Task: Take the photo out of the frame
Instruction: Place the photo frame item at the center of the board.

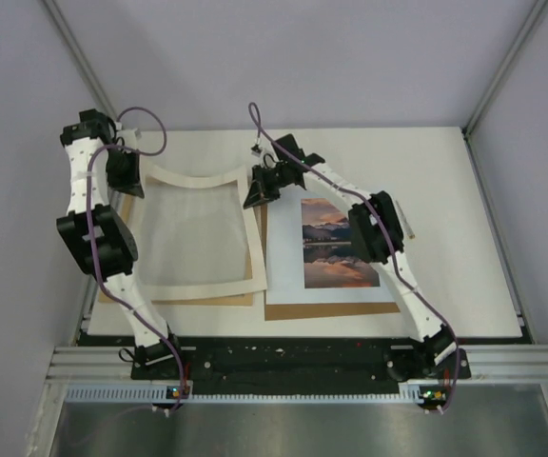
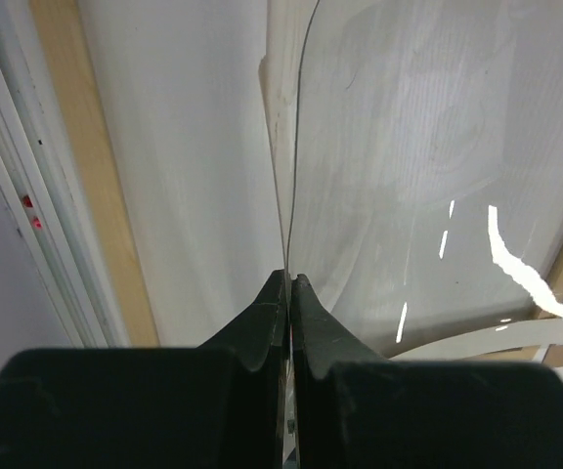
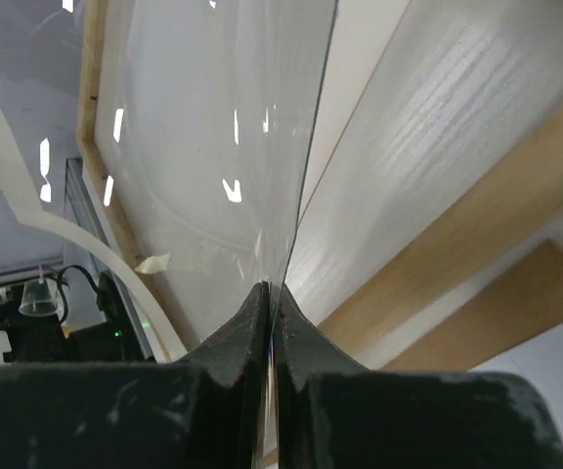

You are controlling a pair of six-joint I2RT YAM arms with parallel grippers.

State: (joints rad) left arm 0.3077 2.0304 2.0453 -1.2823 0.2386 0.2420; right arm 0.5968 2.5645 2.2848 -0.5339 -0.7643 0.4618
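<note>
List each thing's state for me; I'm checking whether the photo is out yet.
photo: out, flat, face up on the brown board.
brown board: flat, right of the frame.
frame: lying flat, under the clear sheet.
clear sheet: bowed, pinched at two corners.
left gripper: shut on the clear sheet.
right gripper: shut on the clear sheet.

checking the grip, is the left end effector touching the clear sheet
Touching: left wrist view shows the left end effector shut on the clear sheet.

Glossy clear sheet (image 2: 438,147) streaked with glare; frame (image 1: 179,300) light wood, cream border; photo (image 1: 326,249) matt white paper; backing board (image 1: 331,310) brown fibreboard; surface (image 1: 464,238) matt white.
</note>
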